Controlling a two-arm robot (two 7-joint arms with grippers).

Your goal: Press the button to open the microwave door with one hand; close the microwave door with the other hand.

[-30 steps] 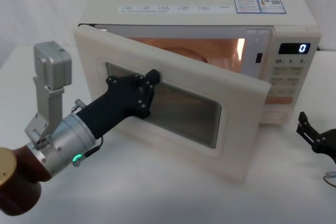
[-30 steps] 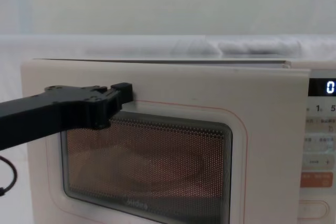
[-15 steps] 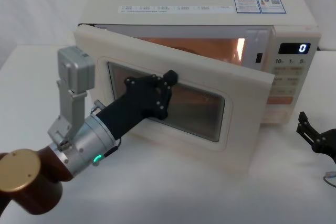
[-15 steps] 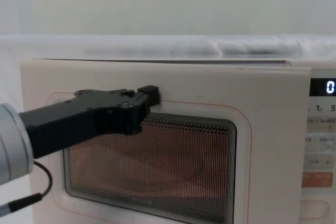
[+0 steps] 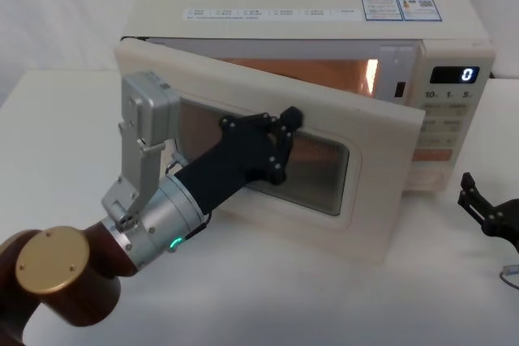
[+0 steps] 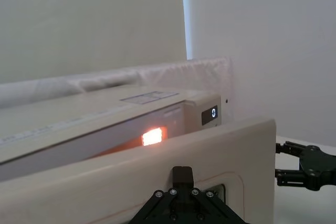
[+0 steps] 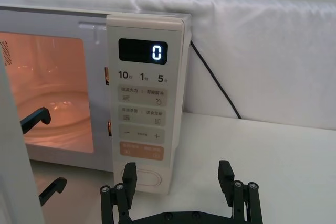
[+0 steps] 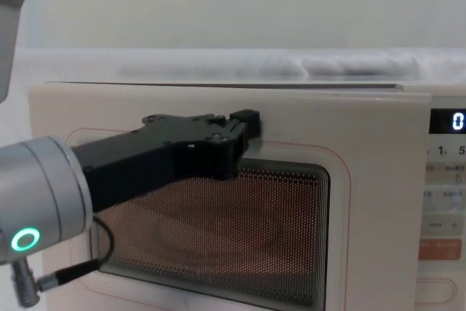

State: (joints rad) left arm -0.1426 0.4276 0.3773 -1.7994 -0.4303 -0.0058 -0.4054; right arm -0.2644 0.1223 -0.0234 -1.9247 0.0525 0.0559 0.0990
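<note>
Presently the microwave [image 5: 422,34] sits on the white surface [image 5: 268,297] with its cavity lit orange. Its door [image 5: 381,176] stands partly ajar, hinged at the left, free edge swung toward the robot. The left claw [image 5: 288,119] rests its tip against the door's upper window frame; whether it is wide or narrow cannot be told. The right claw [image 7: 178,182] idles near the control panel, spread wide, holding nothing, just short of the button [image 7: 149,178]. Judgement: a steady, square push nearer the free edge should latch the door without sliding.
</note>
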